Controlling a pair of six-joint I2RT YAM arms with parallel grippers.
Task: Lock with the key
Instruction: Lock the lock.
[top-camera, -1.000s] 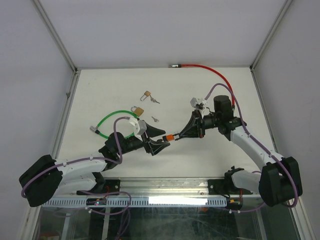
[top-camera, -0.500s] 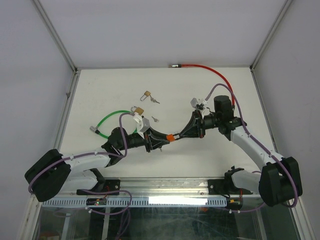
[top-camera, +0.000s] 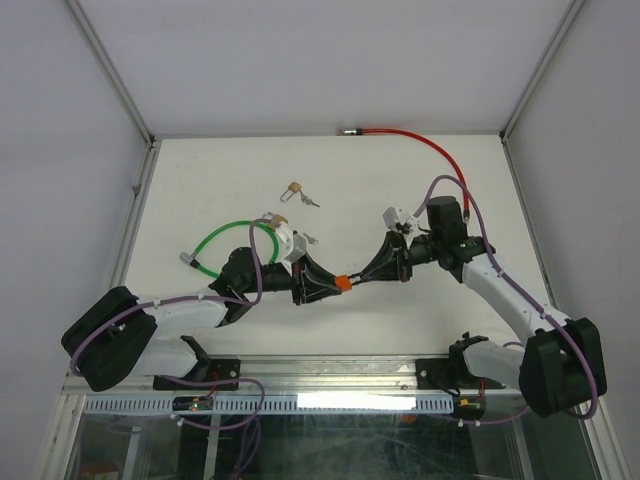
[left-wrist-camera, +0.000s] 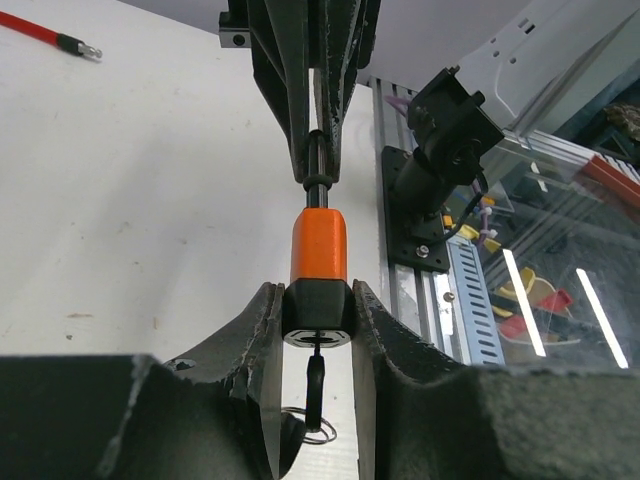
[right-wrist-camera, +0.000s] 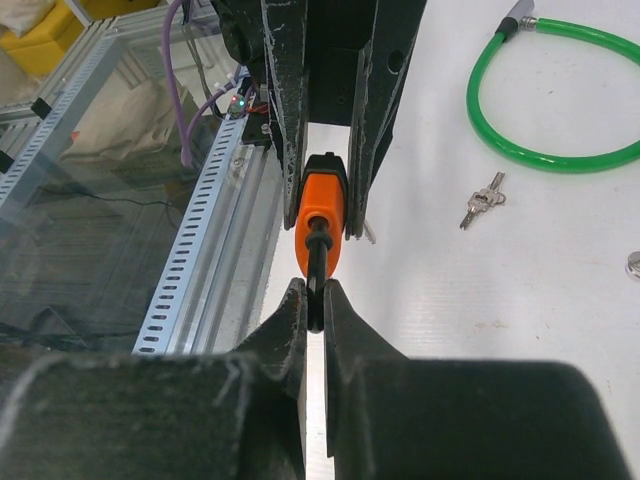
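An orange lock (top-camera: 343, 283) with a black end hangs above the table between my two grippers. My left gripper (left-wrist-camera: 318, 300) is shut on that black end (left-wrist-camera: 318, 312), one finger pressed on each side. A dark key (left-wrist-camera: 316, 375) on a wire ring sticks out of the keyhole, between the left fingers (left-wrist-camera: 262, 330). My right gripper (right-wrist-camera: 315, 300) is shut on the thin black stem (right-wrist-camera: 316, 255) coming out of the lock's (right-wrist-camera: 322, 210) other end. In the top view the left gripper (top-camera: 322, 285) and right gripper (top-camera: 366, 275) face each other across the lock.
A green cable loop (top-camera: 225, 240) lies left of the left wrist, with a brass padlock (top-camera: 293, 189) and a small key (top-camera: 311, 239) beyond. A red cable (top-camera: 400, 133) runs along the far edge. The metal rail (left-wrist-camera: 470, 290) borders the near side.
My left gripper, open a second ago, has moved right onto the lock's black end and shut on it. The right gripper has kept its hold and shifted slightly.
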